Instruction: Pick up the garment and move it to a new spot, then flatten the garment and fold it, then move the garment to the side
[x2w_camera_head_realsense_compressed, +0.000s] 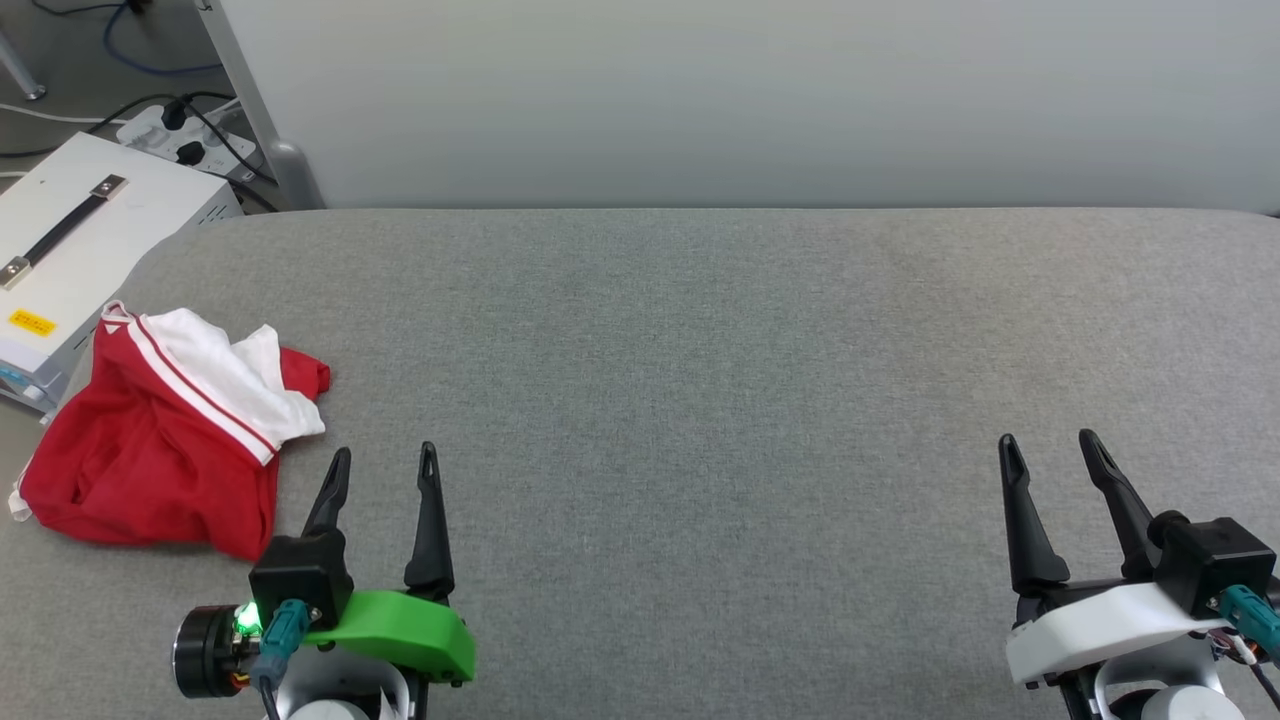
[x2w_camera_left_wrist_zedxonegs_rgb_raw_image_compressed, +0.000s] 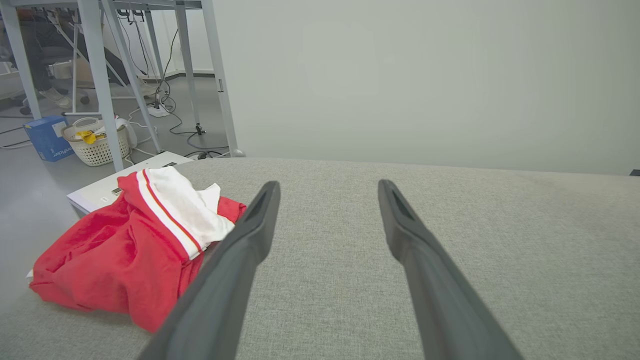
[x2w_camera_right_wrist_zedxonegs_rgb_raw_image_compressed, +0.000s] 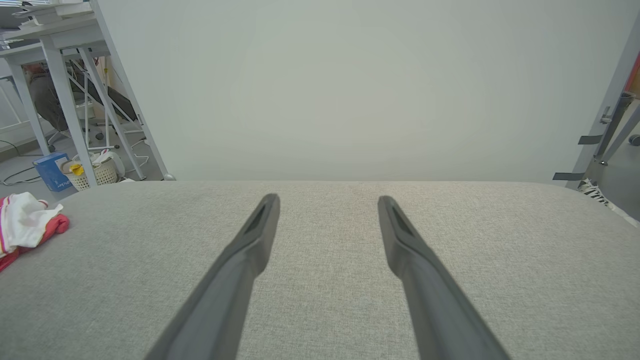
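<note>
At the far left edge of the grey tabletop (x2w_camera_head_realsense_compressed: 700, 380) you have the red-and-white T-shirt (x2w_camera_head_realsense_compressed: 150, 460) lying crumpled. Just right of it, your left gripper (x2w_camera_head_realsense_compressed: 385, 462) stands spread and empty. Well across, your right gripper (x2w_camera_head_realsense_compressed: 1048, 442) is likewise spread, holding nothing.

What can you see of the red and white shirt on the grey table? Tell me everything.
The garment is a red shirt of thin, soft-looking knit with a white sleeve edged in red-and-white striped trim. It lies crumpled in a heap, sleeve folded over the top, at the left edge of the grey cloth-covered table, resting on it. The open left gripper stands just to its right, not holding it.
</note>
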